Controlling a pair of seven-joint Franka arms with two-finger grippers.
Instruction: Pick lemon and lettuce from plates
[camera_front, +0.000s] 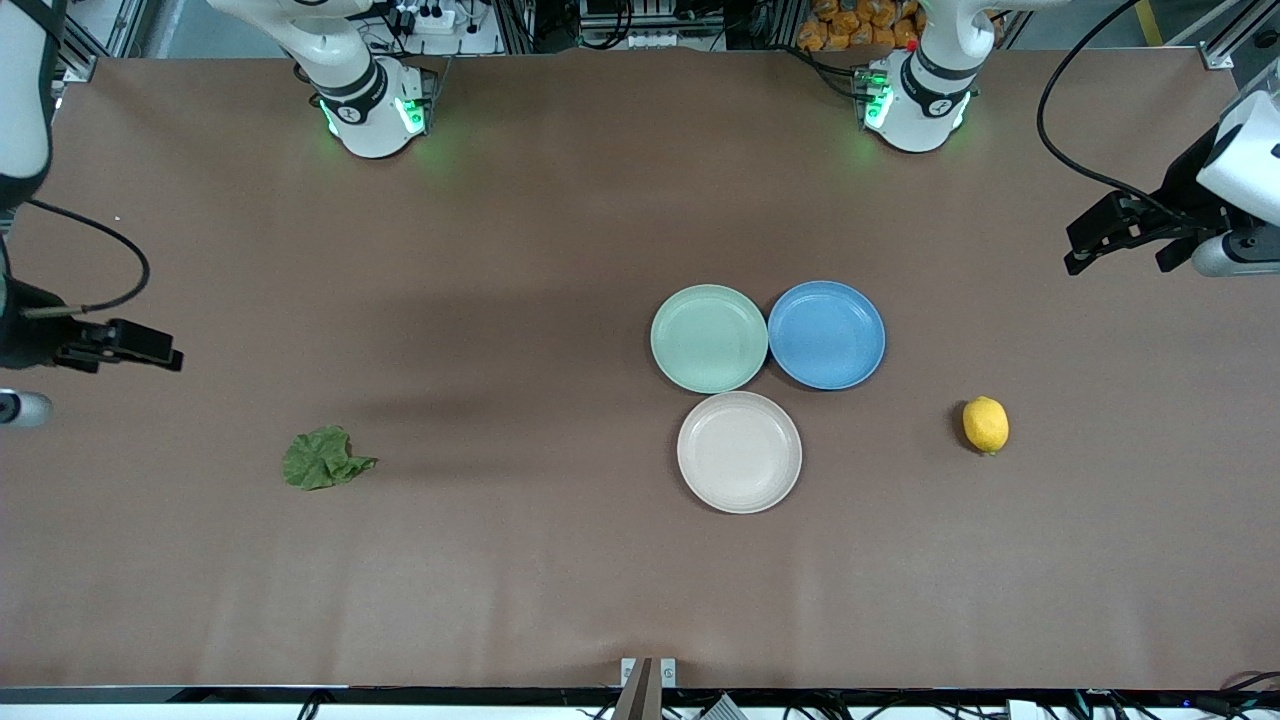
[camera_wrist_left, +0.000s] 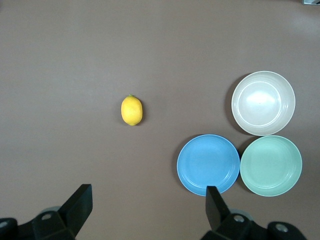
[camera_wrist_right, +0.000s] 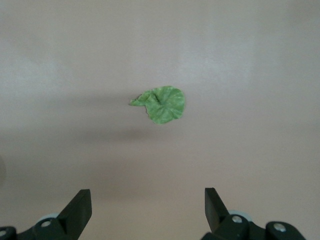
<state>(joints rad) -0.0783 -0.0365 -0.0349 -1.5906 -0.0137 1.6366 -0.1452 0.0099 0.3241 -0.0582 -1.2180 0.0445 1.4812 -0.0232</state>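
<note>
from the front, my left gripper (camera_front: 1085, 250) hangs over the table's (camera_front: 500, 250) left-arm end and my right gripper (camera_front: 165, 352) over its right-arm end, both moving. the lemon (camera_front: 985, 424) and lettuce (camera_front: 322, 459) lie on the table, well apart from the mint plate (camera_front: 709, 338) and beige plate (camera_front: 739, 451). in my left wrist view my fingers (camera_wrist_left: 80, 202) stand wide, with the lemon (camera_wrist_left: 132, 110) lying bare. in my right wrist view my fingers (camera_wrist_right: 80, 205) stand wide, with the lettuce (camera_wrist_right: 162, 104) lying alone.

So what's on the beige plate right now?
Nothing: the beige plate is bare and uncovered. The lemon and lettuce lie on the table.
</note>
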